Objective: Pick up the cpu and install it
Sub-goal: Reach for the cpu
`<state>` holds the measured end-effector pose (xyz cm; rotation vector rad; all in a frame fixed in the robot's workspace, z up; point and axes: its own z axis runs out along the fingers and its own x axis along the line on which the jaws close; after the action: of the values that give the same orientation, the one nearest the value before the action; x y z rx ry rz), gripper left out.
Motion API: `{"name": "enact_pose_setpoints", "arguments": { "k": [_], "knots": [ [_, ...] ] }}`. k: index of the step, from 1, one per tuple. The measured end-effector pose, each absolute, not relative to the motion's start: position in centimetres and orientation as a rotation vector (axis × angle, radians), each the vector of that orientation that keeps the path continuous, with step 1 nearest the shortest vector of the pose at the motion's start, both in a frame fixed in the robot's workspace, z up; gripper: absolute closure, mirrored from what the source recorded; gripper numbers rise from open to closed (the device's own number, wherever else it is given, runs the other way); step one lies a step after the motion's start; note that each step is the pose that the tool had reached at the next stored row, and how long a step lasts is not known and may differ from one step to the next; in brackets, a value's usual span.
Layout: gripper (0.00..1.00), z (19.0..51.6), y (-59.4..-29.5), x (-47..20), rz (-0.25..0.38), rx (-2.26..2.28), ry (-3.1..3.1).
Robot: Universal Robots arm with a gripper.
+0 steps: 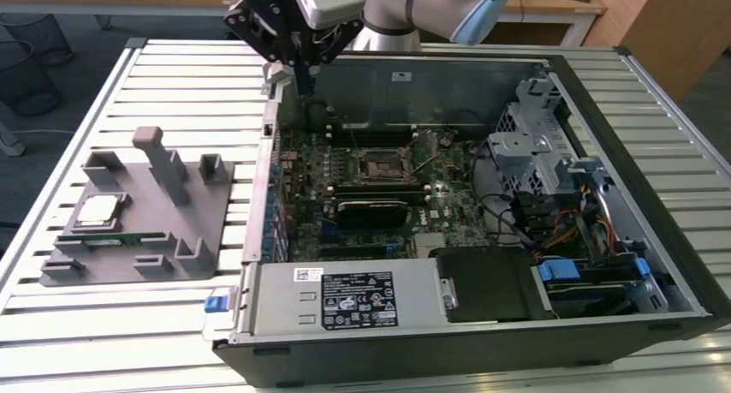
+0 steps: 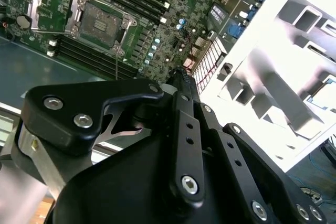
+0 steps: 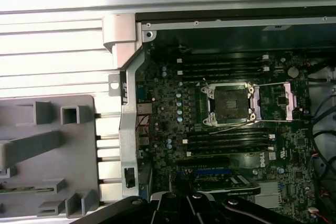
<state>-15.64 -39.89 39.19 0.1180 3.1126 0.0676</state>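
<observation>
The cpu, a flat square chip with a silver top, lies in a recess of the grey holder on the exterior view's left, outside the computer case. My gripper hangs over the case's back left corner, far from the cpu, its fingers shut together with nothing between them. The black socket on the motherboard stands bare, with its metal frame folded open beside it. The same socket also shows in the second wrist view.
A green memory stick lies on the holder in front of the cpu, among upright grey posts. The open case holds drive cages, cables and a power supply. All of it rests on a slatted metal table.
</observation>
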Motion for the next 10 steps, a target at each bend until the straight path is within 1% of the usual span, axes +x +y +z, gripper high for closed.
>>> {"name": "enact_pose_setpoints", "arguments": {
  "k": [10],
  "knots": [
    [0.89, 39.14, -39.89, -16.05, 0.068, 0.118, 3.113]
  ]
}}
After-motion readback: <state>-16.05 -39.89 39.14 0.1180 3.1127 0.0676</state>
